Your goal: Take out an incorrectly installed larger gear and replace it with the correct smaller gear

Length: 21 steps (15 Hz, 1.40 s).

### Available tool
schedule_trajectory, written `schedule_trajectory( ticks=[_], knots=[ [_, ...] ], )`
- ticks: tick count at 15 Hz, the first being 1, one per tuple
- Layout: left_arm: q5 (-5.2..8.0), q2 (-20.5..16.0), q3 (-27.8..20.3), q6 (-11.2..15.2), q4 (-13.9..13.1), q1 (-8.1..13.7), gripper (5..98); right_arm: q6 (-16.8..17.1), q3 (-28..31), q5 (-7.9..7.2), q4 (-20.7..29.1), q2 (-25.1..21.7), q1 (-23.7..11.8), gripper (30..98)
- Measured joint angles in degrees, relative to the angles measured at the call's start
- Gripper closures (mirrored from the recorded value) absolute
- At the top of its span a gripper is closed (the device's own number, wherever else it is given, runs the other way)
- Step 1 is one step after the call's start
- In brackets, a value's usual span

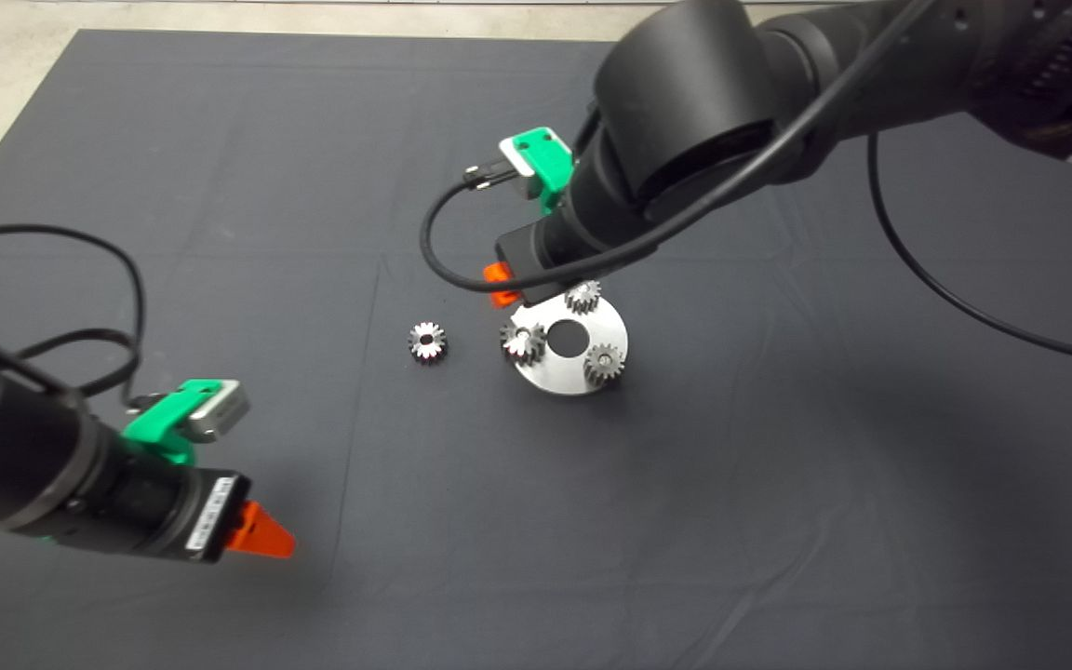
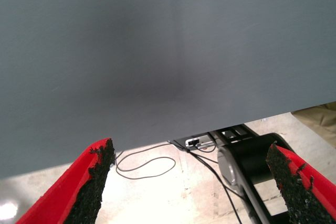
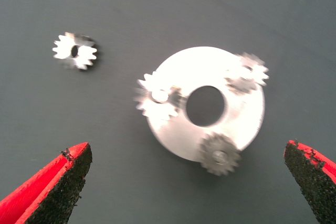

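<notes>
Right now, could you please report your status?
Right gripper open above disc. Left gripper open, parked. Larger gear on disc; loose gear beside it. Nothing blocking.

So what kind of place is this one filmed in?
Probably a robotics lab bench set up for an assembly test: a dark mat covers the table, a round metal plate carrying three small gears lies on it, and loose cables trail over a bare pale floor below.

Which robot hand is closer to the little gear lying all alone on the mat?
The right gripper: it hangs just beside the round plate, a short way from the lone gear. The left gripper waits far off, near the mat's front.
</notes>
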<state>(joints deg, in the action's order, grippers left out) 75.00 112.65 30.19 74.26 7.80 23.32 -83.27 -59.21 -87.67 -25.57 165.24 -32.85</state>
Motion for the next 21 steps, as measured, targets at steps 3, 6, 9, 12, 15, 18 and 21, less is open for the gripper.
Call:
schedule_trajectory(
  ticks=[3, 6, 9, 12, 15, 18, 21],
  knots=[
    [0.0, 5.39, 1.93, 1.65, 0.11, -0.11, 29.2, -0.23, 2.21, -0.13, 0.23, -4.21, 1.19, 31.6],
    [0.0, 10.43, 3.9, 3.48, 0.22, -0.28, 29.2, -0.25, 4.75, 0.02, 0.38, -8.56, 2.69, 31.6],
    [0.05, 16.01, 6.74, 5.01, 0.65, -0.3, 29.2, -0.14, 6.78, -0.09, 0.52, -13.97, 4.02, 31.5],
    [0.05, 22.93, 10.24, 6.16, 0.95, -0.28, 29.2, 1.95, 7.68, -0.14, 0.52, -17.94, 5.71, 31.5],
    [0.17, 29.81, 16.24, 6.53, 2.08, -0.3, 29.2, 4.05, 8.51, -0.09, 0.52, -21.16, 7.14, 31.5],
    [0.46, 34.94, 21.95, 6.53, 3.63, -0.28, 29.2, 5.89, 9.79, -0.06, 0.52, -24.48, 8.61, 31.5],
    [3.51, 39.65, 26.72, 6.47, 4.16, -0.28, 29.2, 7.83, 10.15, -0.2, 0.46, -26.14, 8.79, 31.6]
  ],
)
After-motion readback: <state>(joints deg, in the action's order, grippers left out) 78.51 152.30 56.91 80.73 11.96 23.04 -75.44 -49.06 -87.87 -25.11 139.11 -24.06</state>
